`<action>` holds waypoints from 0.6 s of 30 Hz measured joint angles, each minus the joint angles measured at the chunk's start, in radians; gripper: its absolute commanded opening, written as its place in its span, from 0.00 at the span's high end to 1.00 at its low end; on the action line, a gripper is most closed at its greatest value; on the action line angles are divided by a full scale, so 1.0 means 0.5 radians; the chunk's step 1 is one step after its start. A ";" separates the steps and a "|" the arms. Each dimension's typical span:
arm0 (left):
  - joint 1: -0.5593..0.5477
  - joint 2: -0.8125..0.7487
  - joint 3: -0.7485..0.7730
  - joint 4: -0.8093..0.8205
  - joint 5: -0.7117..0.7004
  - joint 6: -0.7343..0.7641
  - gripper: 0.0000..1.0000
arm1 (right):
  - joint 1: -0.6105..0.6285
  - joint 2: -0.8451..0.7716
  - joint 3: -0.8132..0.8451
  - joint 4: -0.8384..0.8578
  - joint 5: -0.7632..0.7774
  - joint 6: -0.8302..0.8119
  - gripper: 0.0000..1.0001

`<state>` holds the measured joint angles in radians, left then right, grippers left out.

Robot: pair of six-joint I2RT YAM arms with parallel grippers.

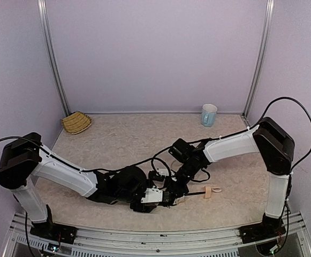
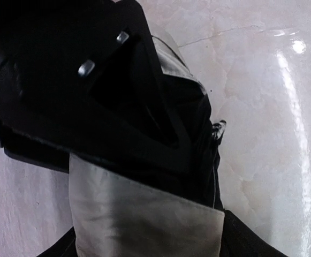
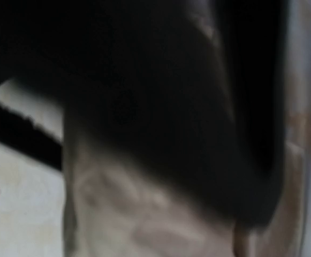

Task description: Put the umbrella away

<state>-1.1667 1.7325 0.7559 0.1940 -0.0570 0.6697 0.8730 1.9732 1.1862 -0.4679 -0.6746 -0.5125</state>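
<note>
Up front, both jaws touch the umbrella (image 2: 144,214)

Cream-beige umbrella (image 2: 144,214), pale-blue mug (image 1: 209,114), tan woven basket (image 1: 76,122) — marbled beige table (image 1: 118,140)

Marbled table (image 1: 118,140) bears umbrella (image 2: 144,219), straw basket (image 1: 76,122), mug (image 1: 209,115).

Straw basket (image 1: 76,122): far back corner of counter (image 1: 123,142), well beyond left hand (image 1: 168,199) and off to its left, beside wall (image 1: 155,53). Pale blue mug (image 1: 209,114): upright, at far counter edge, well beyond right hand (image 1: 181,184), slightly to its right. Counter: beige, marbled, glossy beneath both hands. Metal posts (image 1: 52,59) in back corners.
</note>
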 measured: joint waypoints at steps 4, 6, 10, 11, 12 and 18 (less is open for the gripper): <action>0.002 0.096 0.136 -0.105 0.034 -0.027 0.58 | -0.021 0.001 -0.007 0.022 0.002 0.067 0.78; 0.014 0.121 0.191 -0.165 0.036 -0.050 0.68 | -0.023 -0.013 -0.021 0.032 0.017 0.098 0.70; 0.021 0.156 0.255 -0.211 0.027 -0.144 0.88 | -0.024 -0.090 -0.079 0.069 0.134 0.149 0.53; 0.021 0.164 0.266 -0.209 0.013 -0.150 0.90 | -0.024 -0.108 -0.091 0.073 0.163 0.172 0.50; 0.018 0.175 0.274 -0.204 -0.009 -0.137 0.92 | -0.024 -0.134 -0.108 0.078 0.199 0.198 0.47; -0.038 0.212 0.272 -0.109 -0.150 -0.089 1.00 | -0.027 -0.284 -0.199 0.086 0.365 0.327 0.35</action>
<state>-1.1858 1.8385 0.8921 0.1394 -0.1322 0.6254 0.8597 1.8313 1.0866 -0.4248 -0.4923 -0.3489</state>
